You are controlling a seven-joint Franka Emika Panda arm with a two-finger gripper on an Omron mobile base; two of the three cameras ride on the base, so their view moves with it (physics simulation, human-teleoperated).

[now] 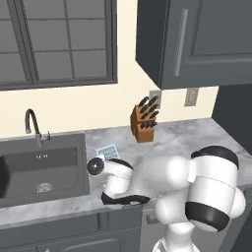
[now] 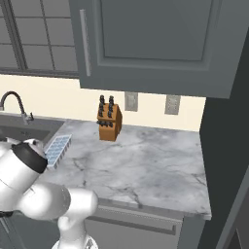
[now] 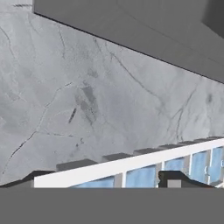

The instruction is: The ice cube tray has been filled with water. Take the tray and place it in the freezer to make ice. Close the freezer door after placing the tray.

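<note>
**HOLDINGS AT THE SINK COUNTER: MY JAWS AND WHAT LIES ROUND THEM**

1. Marble counter (image 1: pixel 192 135). Grey-veined slab; it bears items 4 to 6.
2. Wall cabinet (image 2: pixel 155 44). Dark grey, with a long vertical silver handle, hung at 12 o'clock above the counter.
3. Window (image 1: pixel 54 42). Grey-framed and many-paned, at 9 o'clock from the cabinet in the left base view.
4. Sink (image 1: pixel 15 172). Dark basin let into the counter, with a curved black faucet (image 1: pixel 32 123) standing at its 12 o'clock edge.
5. Ice cube tray (image 2: pixel 58 148). White, flat on the counter, just beside the sink's 3 o'clock rim and at 8 o'clock from item 6, well apart from it. In the hand view its white long rim crosses the lower picture, rising toward 2 o'clock. The water (image 3: pixel 142 177) shows as pale blue squares in the cells.
6. Knife block (image 1: pixel 143 124). Brown wood with black handles, upright by the back wall.
7. My gripper (image 3: pixel 100 181). It is low over the tray with the jaws standing wide apart. One dark fingertip (image 3: pixel 175 178) sits in front of the cells at 5 o'clock, the other at 7 o'clock by the tray's end (I cannot tell whether either touches it).
</note>
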